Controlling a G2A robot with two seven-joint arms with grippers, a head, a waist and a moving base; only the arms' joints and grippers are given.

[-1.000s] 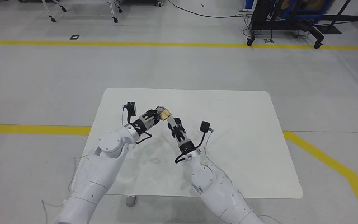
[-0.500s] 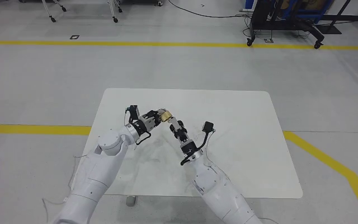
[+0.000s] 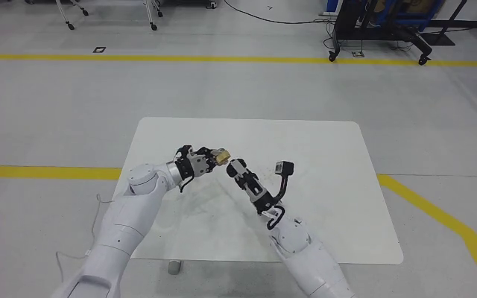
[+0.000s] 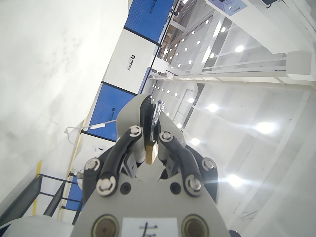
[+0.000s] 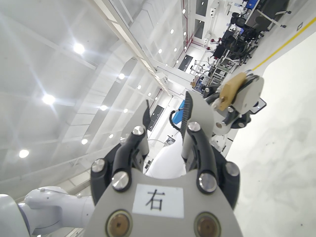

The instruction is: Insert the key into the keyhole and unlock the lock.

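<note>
The padlock [image 3: 220,155] sat clamped in my left tool [image 4: 153,124], held over the surface [image 3: 328,208]; within the last second my right tool [image 5: 167,108] had swung off it, from touching the brass body to just beside it, its fingers apart and empty; a small silver piece [image 5: 216,104], likely the key, stuck out of the body's end; I judged the key seated and released, though whether the padlock had opened I could not tell.
</note>
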